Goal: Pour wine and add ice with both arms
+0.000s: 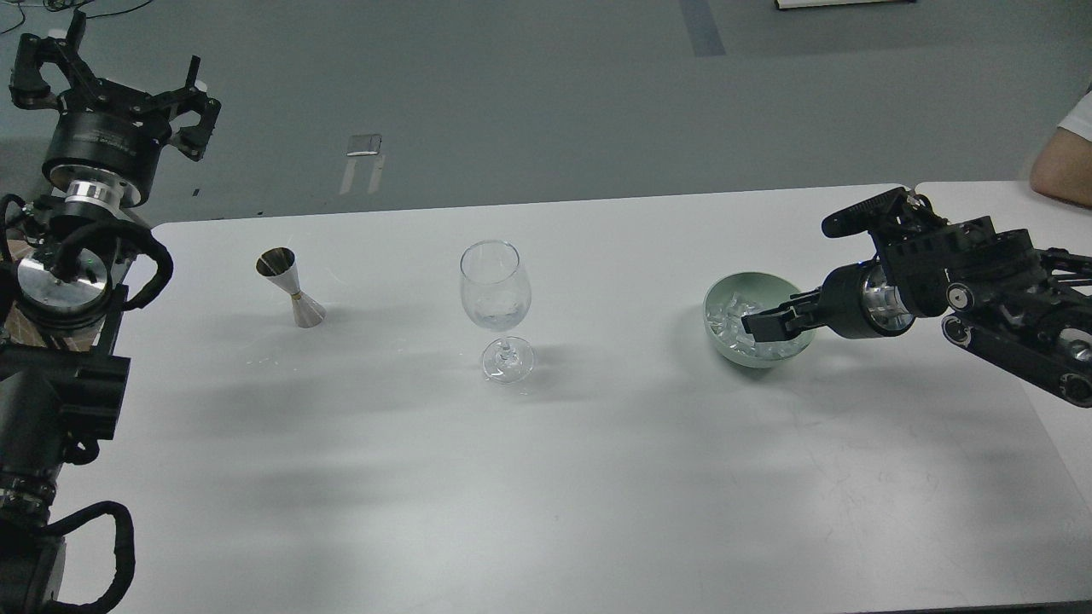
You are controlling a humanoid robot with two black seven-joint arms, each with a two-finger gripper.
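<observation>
The right tool (751, 326) reaches into the bowl (715, 298) of ice (727, 310), grip unclear; the left tool (128, 64) is raised, spread wide.

One wine glass (496, 296), one jigger (291, 286) and one bowl (722, 328) are seen. Two grippers are counted, left (128, 72) and right (758, 325).

Left arm (64, 281) rose along the left edge of the head view, wrist nearly level, its gripper (119, 72) uppermost with both fingers splayed wide apart and nothing between them. Right arm (1007, 294) entered from the right edge, forearm nearly level and reaching leftward; its gripper (762, 325) pointed left and steeply downward, finger separation indistinguishable.
</observation>
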